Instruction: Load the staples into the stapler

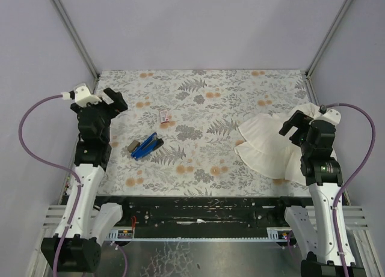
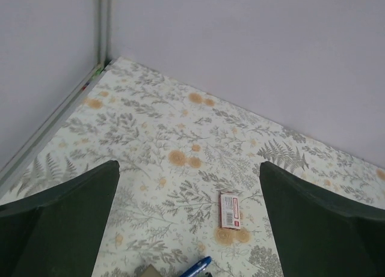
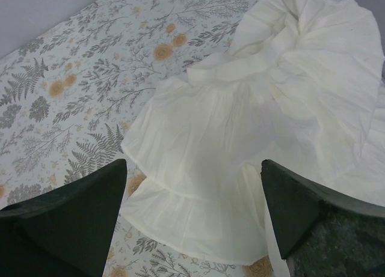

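jaws: both pairs stand spread wide with nothing between them; your left gripper [image 1: 114, 101] hangs above the far left of the table [image 1: 210, 91], your right gripper [image 1: 293, 125] above the white cloth [image 1: 264, 148].
stapler: the blue stapler [image 1: 147, 146] lies slantwise on the table, left of centre, nearer your left arm; the top view does not settle whether its magazine is exposed.
staple box: the staple box [image 1: 165, 116], white with a red label, lies flat just beyond the stapler and apart from it; in the left wrist view it shows between the fingers.
tray: a small grey-tan tray [image 1: 133, 146] lies at the stapler's left end, touching or nearly so; you cannot tell which, nor whether staples lie in it.
risk, stapler: it is slim and low, so a pinch that comes down off-centre will likely skid or spin it and knock the tray.
risk, staples: a strip is small and brittle; squeeze hard or tilt it and it may snap or scatter over the busy fern print, where you would lose it.
risk, staple box: it looks light; one finger landing first will shove it away instead of gripping it.
risk, cloth: sweep your right arm low toward the centre and its fingers may snag the cloth and drag it over the work.
risk, arms: everything you need lies on the left, so both grippers must crowd one spot; bring them in together and they may collide.
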Controlling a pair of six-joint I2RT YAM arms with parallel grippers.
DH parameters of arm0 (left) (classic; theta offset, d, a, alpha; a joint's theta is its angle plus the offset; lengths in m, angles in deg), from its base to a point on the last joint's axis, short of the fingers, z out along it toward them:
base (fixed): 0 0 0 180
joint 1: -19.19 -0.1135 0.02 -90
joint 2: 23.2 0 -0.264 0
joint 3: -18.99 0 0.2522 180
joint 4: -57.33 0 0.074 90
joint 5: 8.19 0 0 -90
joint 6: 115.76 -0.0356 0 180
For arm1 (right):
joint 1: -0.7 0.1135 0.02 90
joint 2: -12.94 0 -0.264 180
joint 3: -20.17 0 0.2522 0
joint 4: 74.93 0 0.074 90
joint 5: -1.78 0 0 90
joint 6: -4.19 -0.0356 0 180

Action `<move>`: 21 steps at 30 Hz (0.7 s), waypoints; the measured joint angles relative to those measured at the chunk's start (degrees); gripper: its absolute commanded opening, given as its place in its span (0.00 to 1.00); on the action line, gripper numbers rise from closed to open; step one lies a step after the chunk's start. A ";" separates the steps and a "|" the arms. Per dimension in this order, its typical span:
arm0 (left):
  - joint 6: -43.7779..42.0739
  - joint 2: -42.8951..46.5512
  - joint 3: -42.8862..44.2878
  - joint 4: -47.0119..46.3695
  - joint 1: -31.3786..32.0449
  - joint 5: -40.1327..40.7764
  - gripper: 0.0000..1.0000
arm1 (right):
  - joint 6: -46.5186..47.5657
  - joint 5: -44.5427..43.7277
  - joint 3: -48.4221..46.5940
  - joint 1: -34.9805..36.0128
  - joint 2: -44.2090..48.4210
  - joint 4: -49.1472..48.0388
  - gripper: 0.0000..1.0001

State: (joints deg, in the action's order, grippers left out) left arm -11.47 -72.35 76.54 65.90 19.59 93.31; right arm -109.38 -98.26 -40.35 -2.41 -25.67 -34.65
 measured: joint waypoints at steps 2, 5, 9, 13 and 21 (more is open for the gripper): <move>2.10 -0.42 5.14 8.39 -0.02 2.43 1.00 | -0.04 1.03 0.00 0.00 -0.09 -0.28 0.99; 4.52 -1.88 10.29 19.56 -0.04 3.80 1.00 | -0.46 2.54 0.00 0.00 0.04 -0.31 0.99; 5.92 -2.69 9.73 27.23 -0.04 2.34 1.00 | -0.90 3.87 0.55 0.00 0.85 -1.09 0.99; 6.14 -1.90 5.20 27.58 -0.04 -2.43 1.00 | -1.07 6.91 2.89 0.00 2.10 -3.85 0.99; 8.00 -15.19 4.90 24.04 0.02 -10.21 0.86 | -1.77 16.98 6.86 0.00 -3.39 -8.79 0.99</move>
State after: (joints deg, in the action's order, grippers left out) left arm -3.47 -87.54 81.44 89.94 19.61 83.11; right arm -111.15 -81.28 -33.49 -2.41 -29.05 -43.43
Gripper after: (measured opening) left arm 0.877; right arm 0.993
